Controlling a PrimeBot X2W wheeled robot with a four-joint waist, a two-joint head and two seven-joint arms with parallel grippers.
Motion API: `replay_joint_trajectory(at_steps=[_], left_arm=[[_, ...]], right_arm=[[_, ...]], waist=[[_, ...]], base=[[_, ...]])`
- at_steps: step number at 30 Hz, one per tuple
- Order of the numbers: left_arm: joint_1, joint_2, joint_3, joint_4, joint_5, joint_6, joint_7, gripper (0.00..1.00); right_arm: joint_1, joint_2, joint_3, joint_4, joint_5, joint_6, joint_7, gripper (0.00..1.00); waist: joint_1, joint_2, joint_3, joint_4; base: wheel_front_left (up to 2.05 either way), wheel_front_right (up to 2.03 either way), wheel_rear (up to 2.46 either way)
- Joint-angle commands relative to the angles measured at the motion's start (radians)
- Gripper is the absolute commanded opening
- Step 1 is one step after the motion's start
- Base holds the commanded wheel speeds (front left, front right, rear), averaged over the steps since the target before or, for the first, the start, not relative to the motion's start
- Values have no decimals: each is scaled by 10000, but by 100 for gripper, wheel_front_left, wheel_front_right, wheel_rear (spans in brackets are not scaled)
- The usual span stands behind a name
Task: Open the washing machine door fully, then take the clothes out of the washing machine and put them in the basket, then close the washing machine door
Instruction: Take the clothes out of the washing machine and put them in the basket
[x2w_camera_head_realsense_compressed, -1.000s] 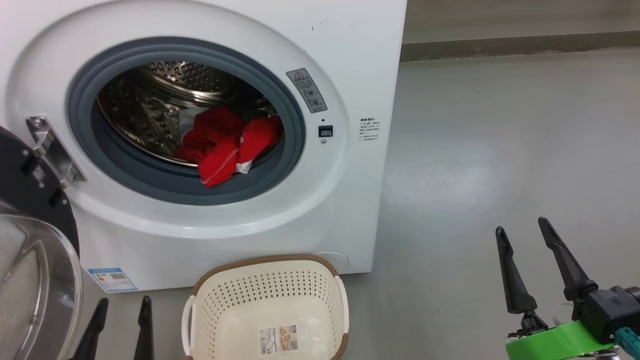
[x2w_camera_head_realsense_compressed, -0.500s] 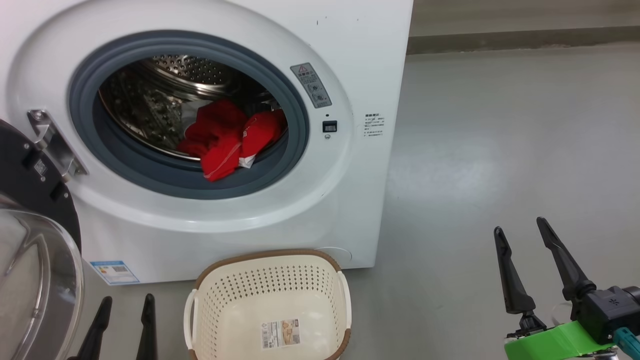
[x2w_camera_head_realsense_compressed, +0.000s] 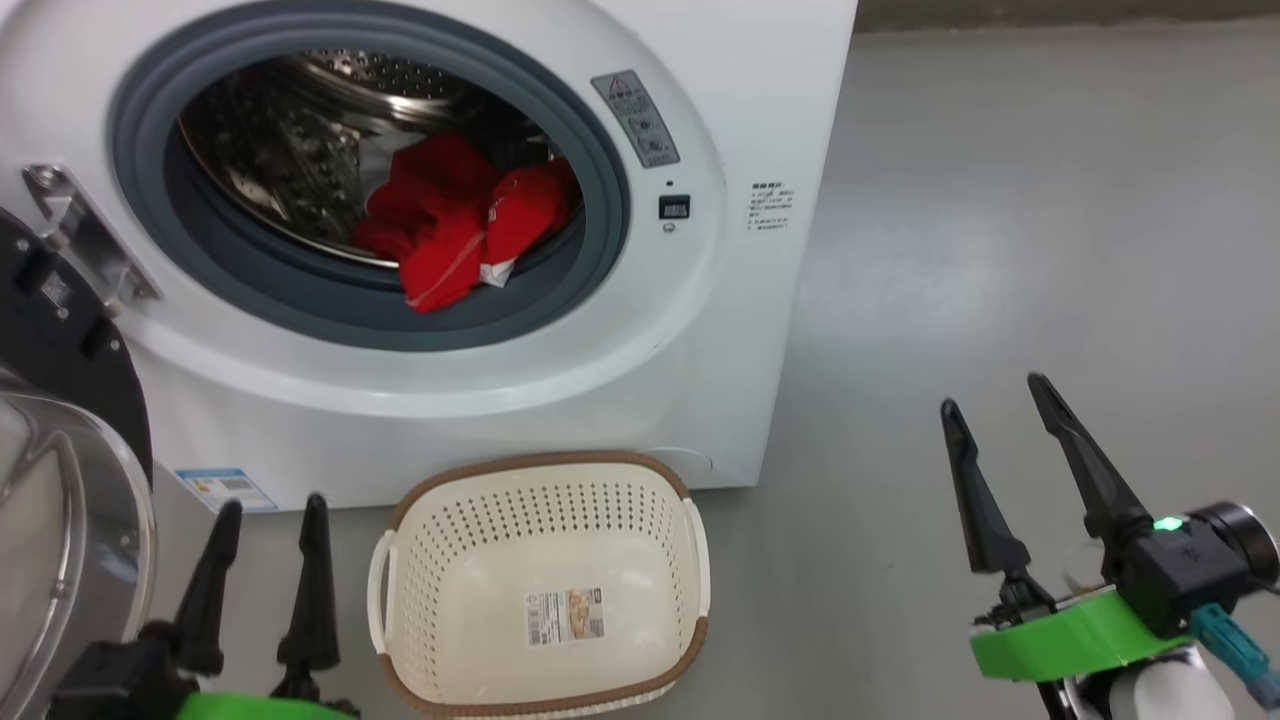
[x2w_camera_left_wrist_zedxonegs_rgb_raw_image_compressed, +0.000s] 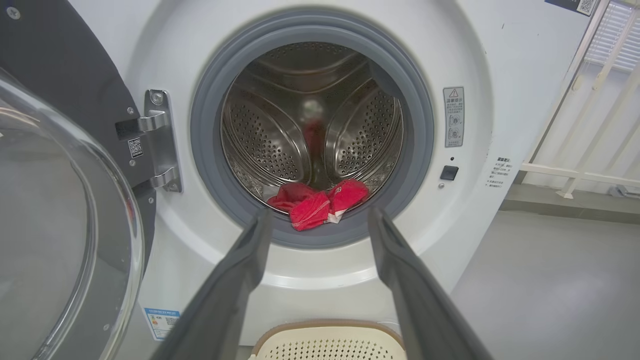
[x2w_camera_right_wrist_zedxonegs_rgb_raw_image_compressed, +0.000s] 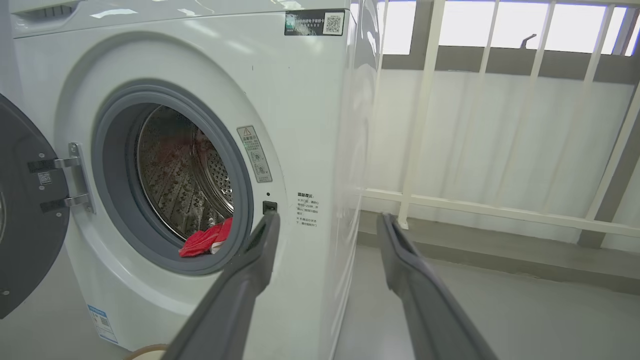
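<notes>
The white washing machine (x2w_camera_head_realsense_compressed: 760, 90) stands in front of me with its black, glass-bowled door (x2w_camera_head_realsense_compressed: 50, 520) swung wide open to the left. Red clothes (x2w_camera_head_realsense_compressed: 450, 225) lie at the front lip of the steel drum, also seen as a red heap (x2w_camera_left_wrist_zedxonegs_rgb_raw_image_compressed: 315, 205) and a red bundle (x2w_camera_right_wrist_zedxonegs_rgb_raw_image_compressed: 205, 241) in the wrist views. The cream basket (x2w_camera_head_realsense_compressed: 545, 480) sits empty on the floor below the opening. My left gripper (x2w_camera_head_realsense_compressed: 273, 510) is open, low, left of the basket. My right gripper (x2w_camera_head_realsense_compressed: 995, 395) is open over the floor, right of the machine. Both are empty.
Grey floor (x2w_camera_head_realsense_compressed: 1050, 250) stretches to the right of the machine. A white railing (x2w_camera_right_wrist_zedxonegs_rgb_raw_image_compressed: 475, 205) with a curtain behind it runs along the wall to the machine's right. The open door's hinge (x2w_camera_head_realsense_compressed: 75, 235) sticks out at the left of the opening.
The camera has tilted down and moved closer, so machine and basket sit higher in the picture. Both grippers reach further up into view, still open. The clothes lie as before.
</notes>
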Motion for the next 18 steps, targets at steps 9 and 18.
replay_joint_trajectory(at_steps=[9,18], left_arm=[[-2212,80,82,100,181,219,-127,100],[-4230,186,-53,1001,168,30,-254,100]], right_arm=[[-1501,-349,373,-426,-164,62,-63,100],[-1907,-338,266,-618,-125,62,-63,100]], waist=[[0,0,1574,-36],[0,0,2694,-205]], base=[[0,0,0],[0,0,0]])
